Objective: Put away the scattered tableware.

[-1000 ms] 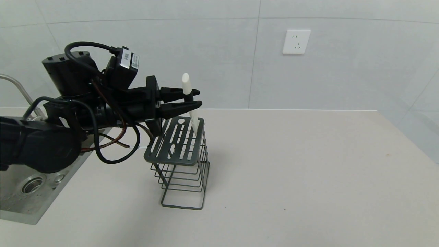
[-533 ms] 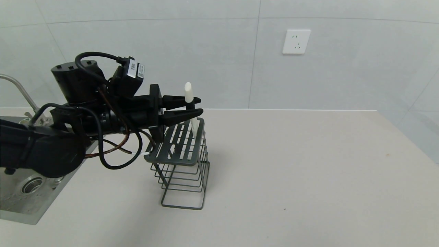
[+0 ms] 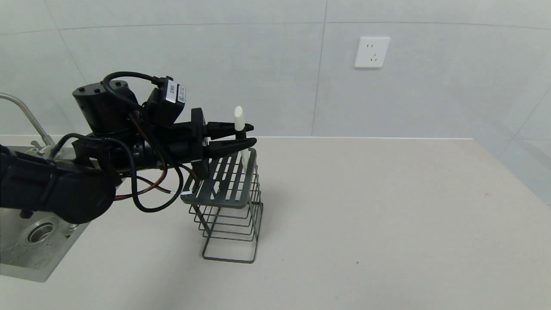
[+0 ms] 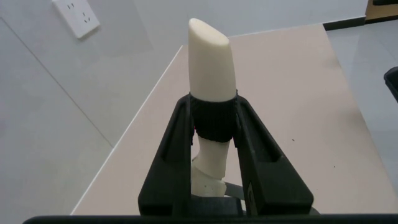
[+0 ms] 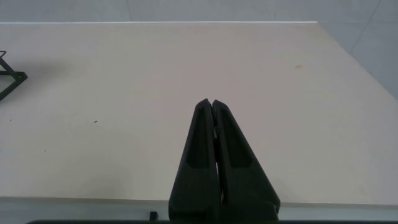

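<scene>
The left gripper (image 3: 246,134) is clamped on a white utensil (image 3: 239,117), held nearly upright above the far right corner of the dark wire cutlery rack (image 3: 226,181). In the head view the utensil's top stands clear above the fingers, and its lower part runs down to the rack's slotted top plate. Whether it has already entered a slot cannot be told from here. The rack stands on the beige countertop (image 3: 387,215), just right of the steel sink (image 3: 26,241) and its faucet (image 3: 21,112).

The left wrist view gives the grip itself, up close: both black fingers (image 4: 180,134) press against a dark band around the utensil's shaft, jaws narrow. The top end is cut on a slant, and the cream shaft carries on below the pads. Behind it lie the bare counter and the tiled wall with a white wall socket (image 4: 76,17), which the head view places high on the wall, well right of the rack.

The right wrist view adds the other arm. The right gripper (image 5: 212,104) hangs above open countertop with its two fingers pressed tip to tip and nothing between them. A corner of the rack's wire frame (image 5: 9,81) pokes in at the edge of that picture, well apart from the gripper.
</scene>
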Robot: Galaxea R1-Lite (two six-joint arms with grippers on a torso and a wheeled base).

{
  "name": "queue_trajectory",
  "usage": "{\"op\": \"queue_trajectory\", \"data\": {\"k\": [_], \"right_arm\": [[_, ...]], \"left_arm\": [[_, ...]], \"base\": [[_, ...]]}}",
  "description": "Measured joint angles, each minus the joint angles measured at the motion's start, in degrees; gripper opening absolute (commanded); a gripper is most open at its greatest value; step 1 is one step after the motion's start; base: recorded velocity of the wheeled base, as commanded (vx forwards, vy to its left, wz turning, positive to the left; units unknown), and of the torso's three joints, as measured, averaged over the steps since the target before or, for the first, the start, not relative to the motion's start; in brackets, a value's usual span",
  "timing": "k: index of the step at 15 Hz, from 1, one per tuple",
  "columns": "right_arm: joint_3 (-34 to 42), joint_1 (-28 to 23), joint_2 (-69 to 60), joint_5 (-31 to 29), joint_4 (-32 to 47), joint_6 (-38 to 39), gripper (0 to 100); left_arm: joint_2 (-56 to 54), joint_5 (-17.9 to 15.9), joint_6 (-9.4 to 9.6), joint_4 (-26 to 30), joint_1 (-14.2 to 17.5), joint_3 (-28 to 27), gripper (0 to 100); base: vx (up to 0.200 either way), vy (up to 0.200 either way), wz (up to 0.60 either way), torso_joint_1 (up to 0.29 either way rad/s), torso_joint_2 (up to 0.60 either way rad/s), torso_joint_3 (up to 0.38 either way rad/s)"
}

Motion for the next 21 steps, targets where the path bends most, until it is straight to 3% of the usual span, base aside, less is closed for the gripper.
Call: {"op": "queue_trajectory", "data": {"k": [14, 15, 21], "right_arm": [[0.0, 0.0, 0.0, 0.0, 0.0, 0.02, 0], [0.0, 0.0, 0.0, 0.0, 0.0, 0.02, 0], [0.0, 0.0, 0.0, 0.0, 0.0, 0.0, 0]], "left_arm": [[0.93, 0.93, 0.0, -0.48, -0.15, 3.8, 0], [0.93, 0.95, -0.02, -0.48, -0.15, 4.02, 100], [1.01, 1.15, -0.02, -0.83, -0.26, 5.14, 100]], "base": [[0.0, 0.0, 0.0, 0.0, 0.0, 0.0], [0.0, 0.0, 0.0, 0.0, 0.0, 0.0], [0.0, 0.0, 0.0, 0.0, 0.0, 0.0]]}}
